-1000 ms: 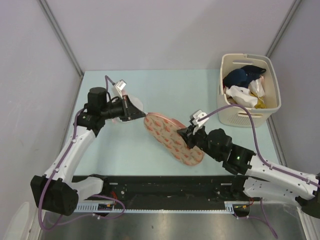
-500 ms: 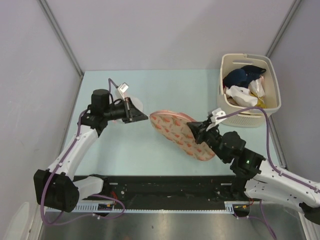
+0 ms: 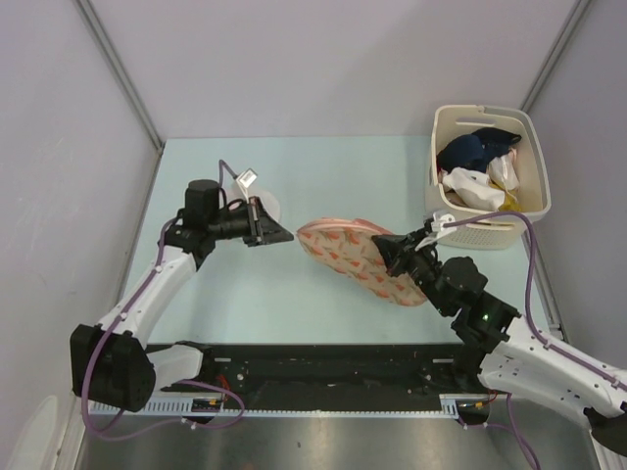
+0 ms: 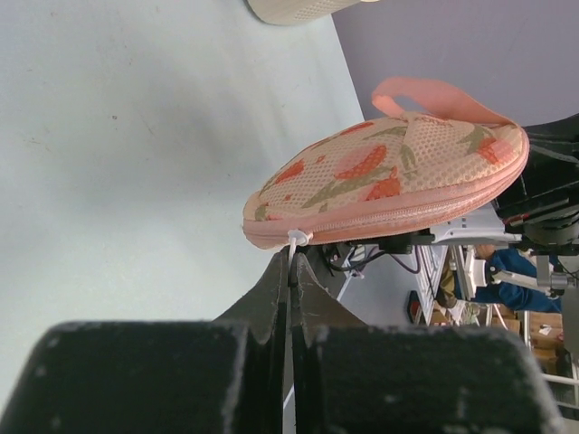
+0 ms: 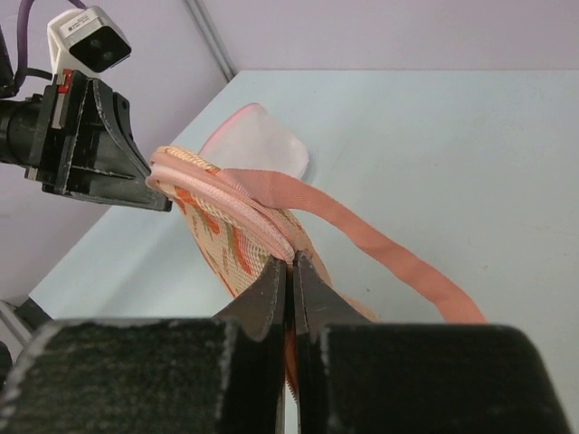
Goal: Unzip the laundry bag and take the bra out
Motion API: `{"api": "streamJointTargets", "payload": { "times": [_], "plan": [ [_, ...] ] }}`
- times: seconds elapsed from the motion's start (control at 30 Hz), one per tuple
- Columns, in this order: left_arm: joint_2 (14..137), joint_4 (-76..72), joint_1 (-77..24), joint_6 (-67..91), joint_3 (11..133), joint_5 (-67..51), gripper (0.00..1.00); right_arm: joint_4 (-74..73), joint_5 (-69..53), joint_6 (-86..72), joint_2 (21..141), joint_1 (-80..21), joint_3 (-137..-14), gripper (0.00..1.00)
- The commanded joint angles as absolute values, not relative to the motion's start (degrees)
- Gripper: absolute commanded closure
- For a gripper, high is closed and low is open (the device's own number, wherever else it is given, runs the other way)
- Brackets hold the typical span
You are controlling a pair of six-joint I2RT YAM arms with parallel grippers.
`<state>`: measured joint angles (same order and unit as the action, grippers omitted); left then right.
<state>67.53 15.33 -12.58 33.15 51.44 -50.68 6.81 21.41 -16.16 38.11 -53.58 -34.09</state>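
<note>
The bag (image 3: pixel 358 259) is hanging stretched between my two hands, over the tabletop (image 3: pixel 333 176), a little right of its middle. It is lying slanted, with its far-left end higher in the top view and its other end nearer to my right arm. Its zip is closed along the whole edge that I can see.

My left hand (image 4: pixel 291 267) is fully closed and is pinching the small white zip pull (image 4: pixel 295 238) at the bag's left tip. My right hand (image 5: pixel 289 267) is also fully closed and is gripping the pink edging at the opposite end. The pink loop (image 5: pixel 362 235) is coming out just beside this grip and is curving away loosely.

A white round cloth (image 3: pixel 269 208) with a pink edge is lying on the tabletop just behind my left hand. A cream basket (image 3: pixel 541 166) is standing at the far right corner, well apart from the bag, and dark blue and white clothes are lying in it.
</note>
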Motion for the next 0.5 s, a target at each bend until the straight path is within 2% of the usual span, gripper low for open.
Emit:
{"api": "streamJointTargets", "payload": {
  "times": [0.0, 0.03, 0.1, 0.13, 0.23, 0.27, 0.33, 0.47],
  "plan": [
    [68.55, 14.94, -12.92, 31.38, 51.15, -46.14, 1.00, 14.15, 21.10, -17.93, 40.07, -50.98, -35.86, 1.00],
    [68.64, 15.20, -13.18, 31.20, 51.67, -45.79, 0.97, 10.58, 21.79, -17.49, 42.25, -50.98, -38.21, 1.00],
    [68.55, 17.65, -13.18, 30.33, 52.64, -42.90, 0.81, 5.74, 24.32, -17.31, 50.24, -51.76, -41.29, 1.00],
    [68.38, 18.62, -13.18, 29.71, 53.86, -41.59, 0.55, 0.32, 26.52, -18.10, 53.14, -52.20, -43.48, 1.00],
    [67.24, 21.18, -13.18, 28.48, 55.54, -37.01, 0.20, -10.50, 32.15, -22.49, 63.26, -52.91, -50.78, 1.00],
    [66.98, 21.62, -13.18, 28.30, 55.81, -36.39, 0.13, -12.20, 33.04, -26.07, 65.37, -53.00, -53.32, 1.00],
    [66.71, 22.32, -13.27, 28.56, 55.90, -35.68, 0.02, -12.40, 33.66, -27.76, 68.37, -54.22, -53.79, 1.00],
    [66.36, 20.14, -15.11, 30.40, 53.97, -37.00, 0.02, -10.46, 35.76, -29.27, 71.01, -57.38, -53.96, 1.00]
  ]
}}
